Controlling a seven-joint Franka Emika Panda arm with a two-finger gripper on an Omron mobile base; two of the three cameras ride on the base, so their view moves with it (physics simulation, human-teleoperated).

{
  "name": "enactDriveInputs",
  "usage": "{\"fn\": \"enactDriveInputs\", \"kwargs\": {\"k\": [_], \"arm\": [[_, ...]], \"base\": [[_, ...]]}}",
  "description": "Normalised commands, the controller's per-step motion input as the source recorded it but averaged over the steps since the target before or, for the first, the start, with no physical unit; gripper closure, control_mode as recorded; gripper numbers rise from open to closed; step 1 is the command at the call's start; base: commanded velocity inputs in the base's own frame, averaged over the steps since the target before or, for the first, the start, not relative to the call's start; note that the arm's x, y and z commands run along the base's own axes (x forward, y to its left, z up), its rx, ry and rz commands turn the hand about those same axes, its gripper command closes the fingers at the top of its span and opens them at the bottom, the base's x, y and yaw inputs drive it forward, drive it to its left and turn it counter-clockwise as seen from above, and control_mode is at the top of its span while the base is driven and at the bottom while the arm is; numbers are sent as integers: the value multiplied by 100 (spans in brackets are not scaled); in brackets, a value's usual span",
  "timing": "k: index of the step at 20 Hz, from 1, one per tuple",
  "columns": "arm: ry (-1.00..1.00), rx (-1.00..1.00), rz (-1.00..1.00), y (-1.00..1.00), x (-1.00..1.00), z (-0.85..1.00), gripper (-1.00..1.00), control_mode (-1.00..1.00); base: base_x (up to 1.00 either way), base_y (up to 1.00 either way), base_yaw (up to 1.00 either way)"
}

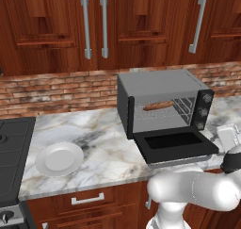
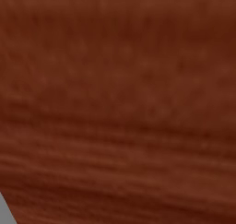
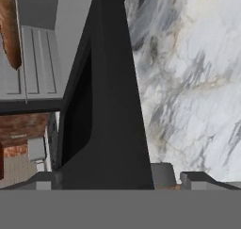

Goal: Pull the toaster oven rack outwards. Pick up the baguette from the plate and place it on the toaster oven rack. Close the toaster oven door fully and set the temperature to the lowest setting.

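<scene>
The dark grey toaster oven (image 1: 162, 84) stands on the marble counter with its toaster oven door (image 1: 176, 145) folded down flat. Inside, the golden-brown baguette (image 1: 158, 105) lies on the toaster oven rack (image 1: 169, 114). The white plate (image 1: 59, 158) sits bare at the counter's left. My white hand (image 1: 228, 136) hovers by the door's right front corner. In the hand view my gripper (image 3: 122, 181) is open, fingers wide apart, with the dark door (image 3: 113, 105) edge running between them and untouched. The baguette (image 3: 9, 35) shows at the upper left of that view.
A column of knobs (image 1: 203, 111) runs down the oven's right side. A black stovetop (image 1: 14, 152) borders the counter on the left. Brick backsplash (image 1: 56, 94) and wooden cabinets (image 1: 94, 25) rise behind. A red-brown wood panel (image 2: 118, 103) sits close before the right base camera.
</scene>
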Motion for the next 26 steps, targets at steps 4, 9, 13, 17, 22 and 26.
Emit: {"fn": "enactDriveInputs", "kwargs": {"k": [4,9,13,17,22,26], "arm": [[0,0,0,12,-6,-3,-100,-100],[0,0,0,26,0,0,-100,-100],[0,0,0,33,0,0,-100,-100],[0,0,0,25,0,0,-100,-100],[0,0,0,25,0,0,-100,-100],[0,0,0,21,0,0,-100,-100]], "base": [[0,0,0],[0,0,0],[0,0,0],[0,0,0],[0,0,0],[0,0,0]]}}
